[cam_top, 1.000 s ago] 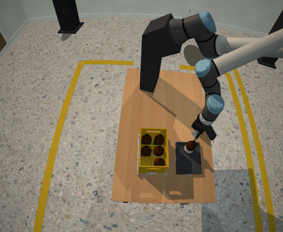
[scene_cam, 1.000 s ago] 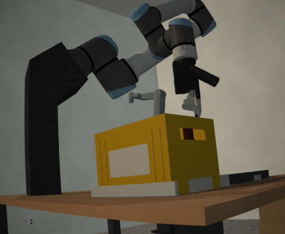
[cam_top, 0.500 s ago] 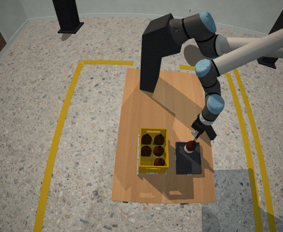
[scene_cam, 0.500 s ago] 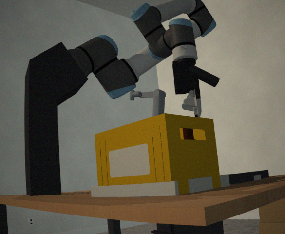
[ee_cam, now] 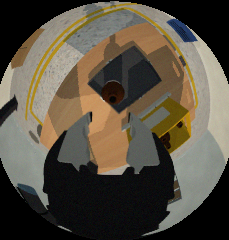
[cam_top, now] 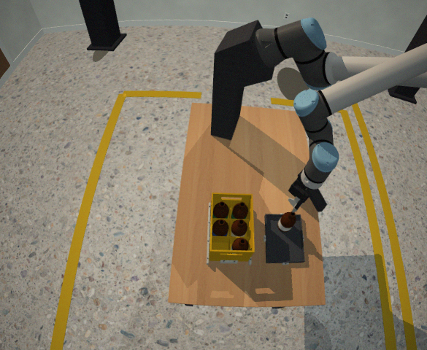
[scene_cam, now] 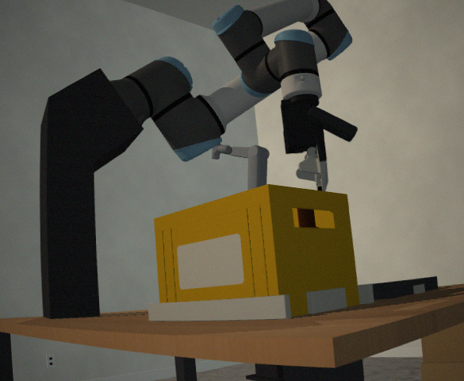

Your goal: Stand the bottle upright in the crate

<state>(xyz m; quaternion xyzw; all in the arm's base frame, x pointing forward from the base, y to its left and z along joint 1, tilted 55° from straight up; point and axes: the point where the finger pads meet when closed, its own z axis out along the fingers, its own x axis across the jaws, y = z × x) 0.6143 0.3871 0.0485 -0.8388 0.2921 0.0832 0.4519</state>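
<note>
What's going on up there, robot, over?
Gripper open, nothing held. Brown bottle on black tray. Nothing visible blocking between gripper and bottle. Over.

Seen from above, my arm [cam_top: 383, 78] [scene_cam: 289, 16] stretches toward three o'clock from its mount, then doubles back; my wrist [cam_top: 323, 157] [scene_cam: 297, 55] points my pincer [cam_top: 294, 209] [scene_cam: 320, 188] [ee_cam: 110, 112] downward, its fingers parted, gripping nothing.
</note>
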